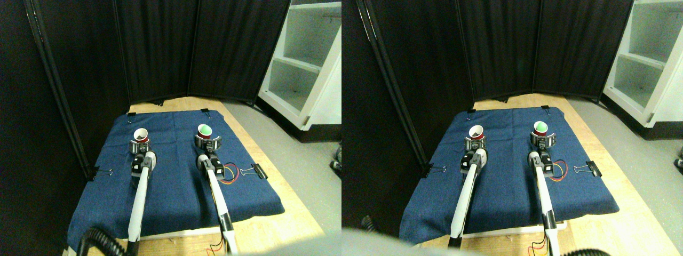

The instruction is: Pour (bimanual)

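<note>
Nearest the camera, two pale arms rise from the bottom edge across a blue cloth [176, 186] clipped over a wooden table [277, 224]. Only one view is given, a stereo pair, so everything is told from its left half.

On the robot's left, the left gripper [140, 145] sits around the base of a red cup [141, 135] whose white inside holds something dark, too small to name. Its claw looks pressed against the cup's sides. On the robot's right, the right gripper [207, 141] is reaching for a second cup [205, 130] with a green inside. Both cups stand upright and well apart, near the far edge of the cloth.

Judging by this, the grasping looks still under way; bringing the cups together and tipping one into the other is not yet begun.

Loose coloured wires [229, 173] and a binder clip [255, 171] lie just right of the right arm. No brand, label or writing can be read.
</note>
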Tool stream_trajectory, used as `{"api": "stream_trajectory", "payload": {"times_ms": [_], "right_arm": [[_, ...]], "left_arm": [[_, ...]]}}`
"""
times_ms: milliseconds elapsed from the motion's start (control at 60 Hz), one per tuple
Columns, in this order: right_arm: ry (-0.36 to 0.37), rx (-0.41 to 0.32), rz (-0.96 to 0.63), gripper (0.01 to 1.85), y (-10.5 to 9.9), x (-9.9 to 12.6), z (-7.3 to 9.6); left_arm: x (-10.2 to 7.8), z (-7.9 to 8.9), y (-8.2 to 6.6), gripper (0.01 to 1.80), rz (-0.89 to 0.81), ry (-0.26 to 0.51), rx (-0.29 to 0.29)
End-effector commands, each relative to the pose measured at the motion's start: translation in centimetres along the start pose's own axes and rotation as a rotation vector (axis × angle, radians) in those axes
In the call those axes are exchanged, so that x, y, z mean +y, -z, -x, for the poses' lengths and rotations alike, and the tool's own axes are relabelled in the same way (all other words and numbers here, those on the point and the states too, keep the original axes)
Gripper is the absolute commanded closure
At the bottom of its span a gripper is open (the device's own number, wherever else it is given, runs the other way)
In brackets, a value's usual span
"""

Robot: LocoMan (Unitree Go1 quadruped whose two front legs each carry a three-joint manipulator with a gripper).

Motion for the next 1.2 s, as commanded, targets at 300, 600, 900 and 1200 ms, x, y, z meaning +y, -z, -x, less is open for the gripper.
{"api": "stream_trajectory", "payload": {"times_ms": [300, 600, 900, 1200], "right_arm": [[-0.001, -0.037, -0.139, 0.81, 0.1, -0.1, -0.8], [-0.009, -0.043, -0.129, 0.81, -0.5, 0.2, -1.2], [0.005, -0.062, -0.143, 0.87, -0.9, 0.6, -2.0], [0.045, 0.025, -0.144, 1.01, -0.7, 0.5, -3.0]], "left_arm": [[0.0, 0.0, 0.8, 1.05, 0.019, 0.029, -0.008], [-0.4, -0.2, 1.2, 1.1, 0.021, 0.037, -0.004], [-0.6, -0.6, 1.6, 1.1, 0.03, 0.036, 0.009], [-0.3, -0.8, 1.2, 1.1, 0.02, 0.044, -0.01]]}}
